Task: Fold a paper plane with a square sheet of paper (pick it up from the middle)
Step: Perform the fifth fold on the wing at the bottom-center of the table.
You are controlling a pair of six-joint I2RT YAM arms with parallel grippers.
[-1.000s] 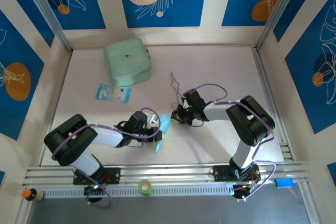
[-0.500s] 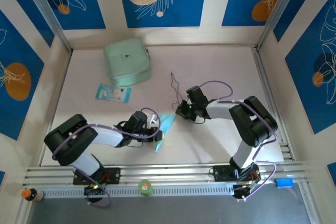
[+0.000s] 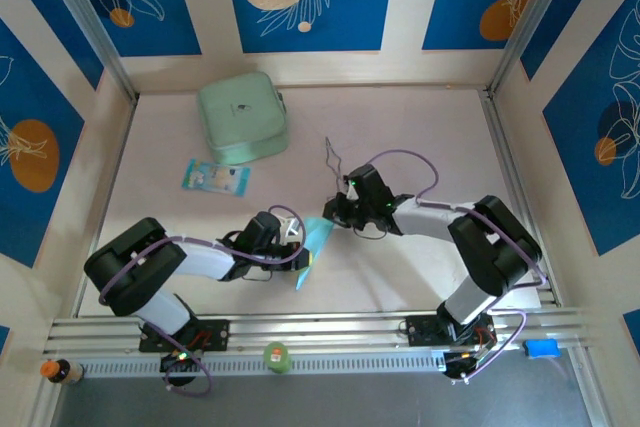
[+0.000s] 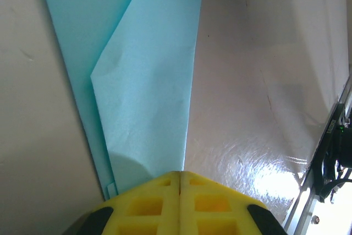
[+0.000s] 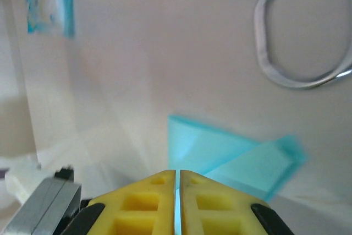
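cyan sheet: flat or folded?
Folded. The square sheet of paper shows overlapping layers and a diagonal crease, tapering toward the shut left gripper pinching it.

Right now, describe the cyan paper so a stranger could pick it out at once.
Start at the mint-green case at the back left, then come forward past the small printed packet. The folded cyan paper lies pinched in the left gripper: plain and tapering, unlike the printed packet or the metal tongs.

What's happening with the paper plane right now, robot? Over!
Left gripper: jaws shut on the folded cyan paper. Right gripper: jaws slightly open near its other end. Metal tongs lie just beyond, clear of the paper.
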